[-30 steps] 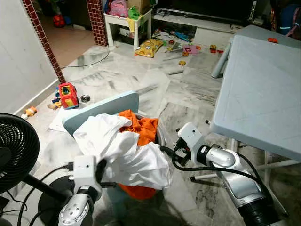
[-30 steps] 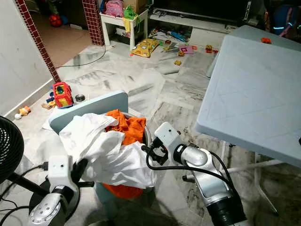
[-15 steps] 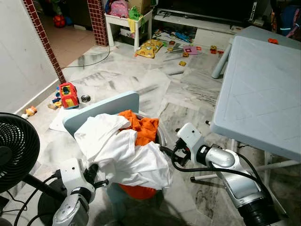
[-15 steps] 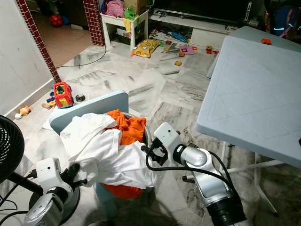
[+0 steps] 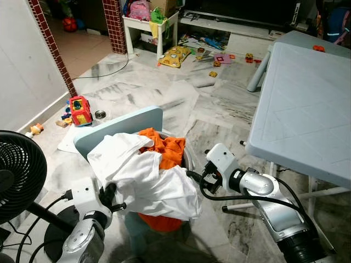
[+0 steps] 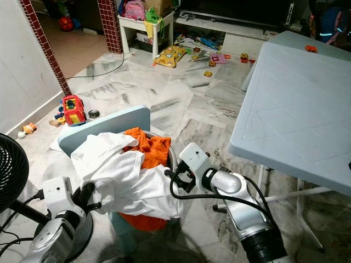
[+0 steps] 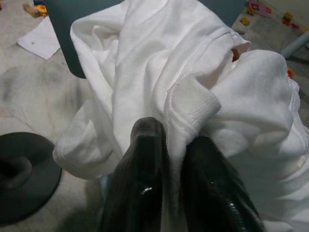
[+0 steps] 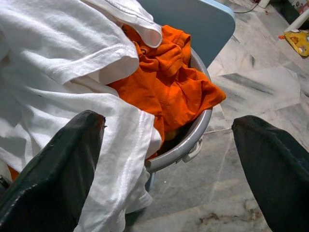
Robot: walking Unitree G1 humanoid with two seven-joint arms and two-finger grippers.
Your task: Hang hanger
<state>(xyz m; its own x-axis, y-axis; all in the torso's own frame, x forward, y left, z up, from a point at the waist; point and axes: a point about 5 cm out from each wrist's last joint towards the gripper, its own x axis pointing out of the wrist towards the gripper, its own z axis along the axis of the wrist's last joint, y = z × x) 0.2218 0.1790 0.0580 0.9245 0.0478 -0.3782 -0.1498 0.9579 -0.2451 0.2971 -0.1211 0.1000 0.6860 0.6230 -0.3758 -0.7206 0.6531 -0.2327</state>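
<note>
l gripper [image 7: 171,164] pinches white shirt [image 5: 145,175] edge; r gripper [image 8: 164,159] wide open by basin [image 8: 186,145] rim.

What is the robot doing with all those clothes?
The robot is standing over a grey basin piled with laundry. Its left gripper has pinched a fold of the white shirt that lies on top. Its right gripper is open and waits beside the basin's rim, next to the orange garment underneath. The white shirt is still draped over the pile, not lifted clear. A black fan stands to the robot's left and a pale blue table to its right.
</note>
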